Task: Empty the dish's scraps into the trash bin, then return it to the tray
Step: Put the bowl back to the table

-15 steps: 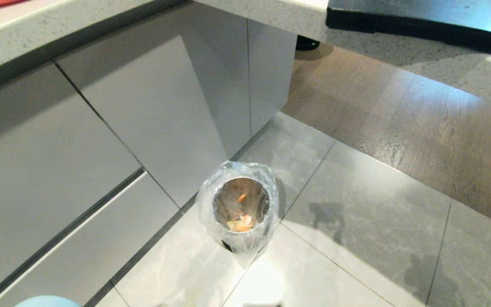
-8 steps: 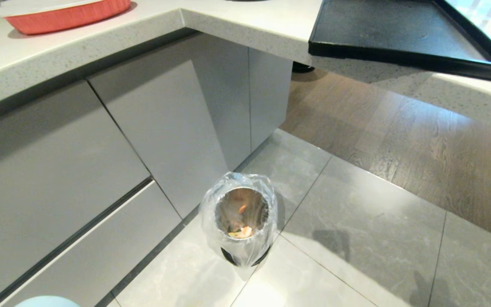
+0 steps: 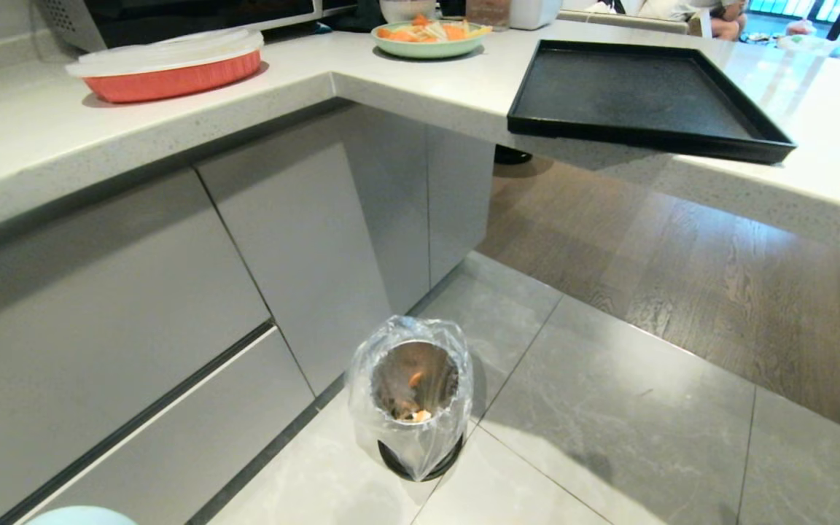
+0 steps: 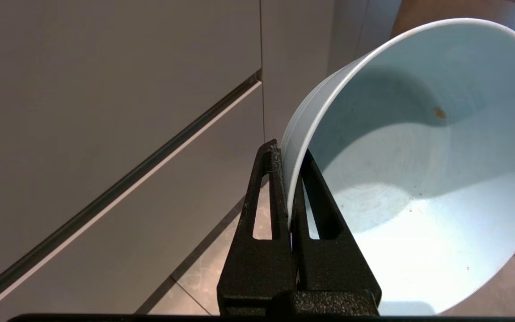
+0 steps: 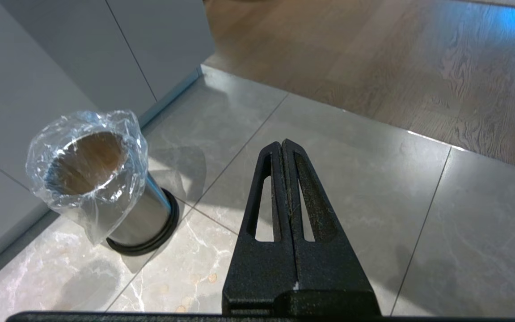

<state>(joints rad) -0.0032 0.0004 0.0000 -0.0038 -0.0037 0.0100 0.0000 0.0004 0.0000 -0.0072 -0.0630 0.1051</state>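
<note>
My left gripper [image 4: 289,154] is shut on the rim of the pale-blue dish [image 4: 418,179], one finger inside, one outside. The dish's inside holds no scraps, only a small orange smear. A sliver of the dish [image 3: 81,516] shows at the head view's lower left edge. The scraps [image 3: 414,414] lie at the bottom of the trash bin [image 3: 414,397], a shiny metal bin with a clear bag over its rim, standing on the floor by the cabinet; the trash bin [image 5: 101,192] also shows in the right wrist view. The black tray [image 3: 639,95] sits on the counter, overhanging its edge. My right gripper [image 5: 283,145] hangs shut and empty over the floor tiles.
Grey cabinet fronts [image 3: 172,292] stand to the left of the bin. On the counter are a red baking dish with a lid [image 3: 168,69] and a green plate of orange slices [image 3: 427,36]. Wooden floor [image 3: 719,277] lies beyond the grey tiles.
The whole head view has tilted upward: the countertop, tray and plates have come into view and the bin sits lower in the picture. Neither arm shows any movement.
</note>
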